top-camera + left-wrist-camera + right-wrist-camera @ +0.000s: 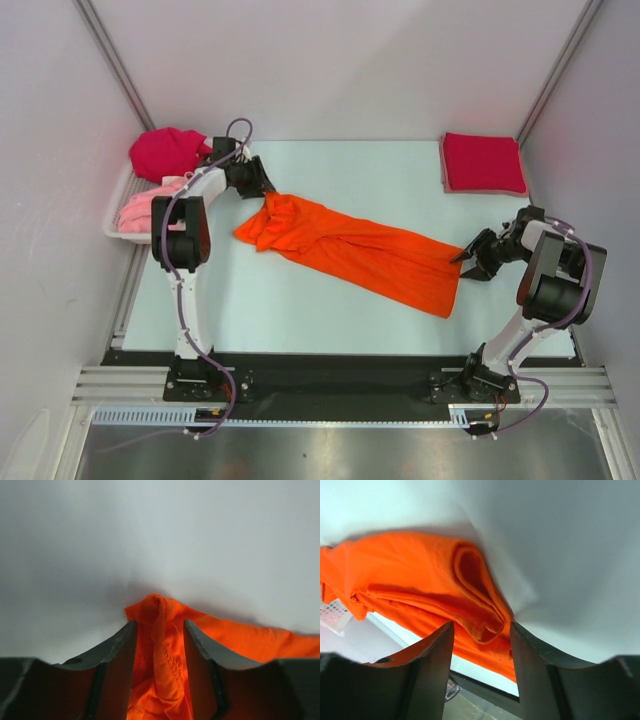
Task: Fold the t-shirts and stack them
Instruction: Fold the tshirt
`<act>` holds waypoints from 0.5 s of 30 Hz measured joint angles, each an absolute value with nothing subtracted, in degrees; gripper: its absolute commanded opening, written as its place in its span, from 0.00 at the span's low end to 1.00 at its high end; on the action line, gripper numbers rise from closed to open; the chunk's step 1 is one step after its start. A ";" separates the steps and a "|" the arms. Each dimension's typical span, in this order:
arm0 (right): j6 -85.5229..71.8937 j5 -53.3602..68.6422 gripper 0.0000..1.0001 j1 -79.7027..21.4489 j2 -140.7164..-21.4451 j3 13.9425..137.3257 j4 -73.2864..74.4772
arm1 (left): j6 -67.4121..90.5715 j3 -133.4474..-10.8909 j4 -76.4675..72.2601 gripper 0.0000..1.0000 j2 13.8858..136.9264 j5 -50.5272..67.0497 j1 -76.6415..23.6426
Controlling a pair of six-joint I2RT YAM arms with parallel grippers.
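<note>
Though no writing shows — both hands (268,187) (470,258) part-open, closing on orange t-shirt (350,250) ends.

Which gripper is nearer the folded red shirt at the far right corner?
Right. The right gripper sits just below the folded red shirt; the left gripper is across the table, at the orange shirt's other end.

Bare table (330,180) beyond orange shirt (350,250)

Long t-shirt (355,250) lies diagonally mid-bench (330,310), between both arms. Tray (112,226) with bunched shirts (160,175) far left; folded shirt (483,162) back right.
</note>
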State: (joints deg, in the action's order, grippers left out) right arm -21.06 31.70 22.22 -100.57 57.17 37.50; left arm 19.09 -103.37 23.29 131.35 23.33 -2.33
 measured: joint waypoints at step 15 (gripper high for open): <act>-20.64 27.40 0.37 20.14 -108.29 66.98 37.23 | 25.15 -104.81 18.57 0.00 134.69 25.85 -2.02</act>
State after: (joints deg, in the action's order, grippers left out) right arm -20.64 27.40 20.14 -108.29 66.98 37.23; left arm 25.15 -104.81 18.57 134.69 25.85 -2.02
